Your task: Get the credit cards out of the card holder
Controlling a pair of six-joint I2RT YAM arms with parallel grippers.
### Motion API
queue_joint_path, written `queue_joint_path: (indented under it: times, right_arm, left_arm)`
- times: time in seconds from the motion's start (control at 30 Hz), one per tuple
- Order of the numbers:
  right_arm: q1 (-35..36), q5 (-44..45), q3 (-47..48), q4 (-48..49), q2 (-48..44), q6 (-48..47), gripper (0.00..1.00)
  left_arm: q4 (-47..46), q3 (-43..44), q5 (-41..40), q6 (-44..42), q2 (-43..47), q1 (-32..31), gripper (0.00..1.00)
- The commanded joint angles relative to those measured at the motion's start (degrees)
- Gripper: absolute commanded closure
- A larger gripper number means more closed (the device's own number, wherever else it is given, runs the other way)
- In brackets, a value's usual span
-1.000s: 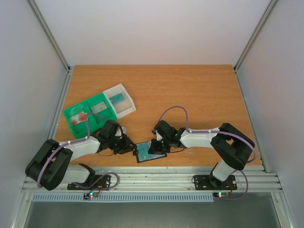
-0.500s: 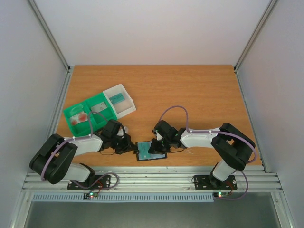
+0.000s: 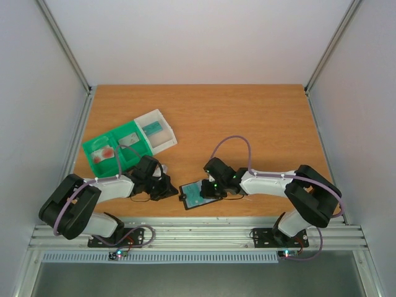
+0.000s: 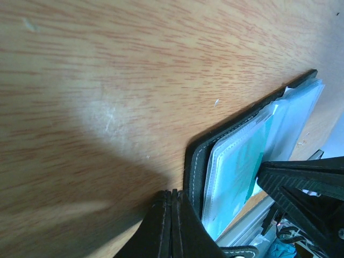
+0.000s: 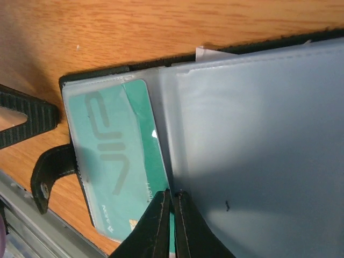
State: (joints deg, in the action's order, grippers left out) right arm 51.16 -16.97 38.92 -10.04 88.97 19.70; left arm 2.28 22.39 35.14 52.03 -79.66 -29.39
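The black card holder (image 3: 199,195) lies open near the table's front edge, between my two grippers. Its pale sleeves (image 5: 258,134) face up, and a teal credit card (image 5: 115,156) sticks partly out of the left sleeve. My right gripper (image 5: 173,194) is shut on this card's inner edge, where it meets the grey sleeve page. My left gripper (image 4: 173,193) is shut with nothing between its fingers, its tips on the wood just beside the holder's black stitched edge (image 4: 194,161). From above, the left gripper (image 3: 168,190) sits at the holder's left side and the right gripper (image 3: 209,189) over its middle.
A green-and-white sorting tray (image 3: 143,150) stands at the back left, holding a red-pink card (image 3: 105,153), a grey card (image 3: 131,139) and a teal card (image 3: 154,129). The metal rail (image 3: 198,232) runs just in front of the holder.
The left gripper has shut beside the holder. The right gripper has closed further and moved right, and the holder has slid right and turned a little with it.
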Motion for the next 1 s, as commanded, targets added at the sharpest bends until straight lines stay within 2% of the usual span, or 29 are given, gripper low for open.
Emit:
queue_joint_path:
  times: [0.0, 0.3, 0.5, 0.73, 0.97]
  right_arm:
    - [0.1, 1.1, -0.4, -0.9, -2.5, -1.1, 0.94]
    - [0.1, -0.9, 1.2, -0.2, 0.7, -2.2, 0.86]
    - [0.1, -0.5, 1.0, -0.1, 2.6, -2.6, 0.85]
    - [0.1, -0.6, 0.0, 1.0, 1.6, -2.2, 0.98]
    - [0.0, 0.9, -0.7, 0.0, -2.5, -1.6, 0.99]
  left_arm:
    - [-1.0, 0.2, -1.2, -0.8, -0.8, -0.5, 1.0]
    - [-0.8, 0.2, -1.2, -0.5, 0.3, -0.5, 1.0]
    - [-1.0, 0.3, -1.0, -0.7, 0.0, -0.5, 1.0]
    - [-1.1, 0.4, -1.2, -1.0, -0.8, -0.5, 1.0]
    - [-0.7, 0.3, -2.0, -1.8, -1.2, -0.5, 1.0]
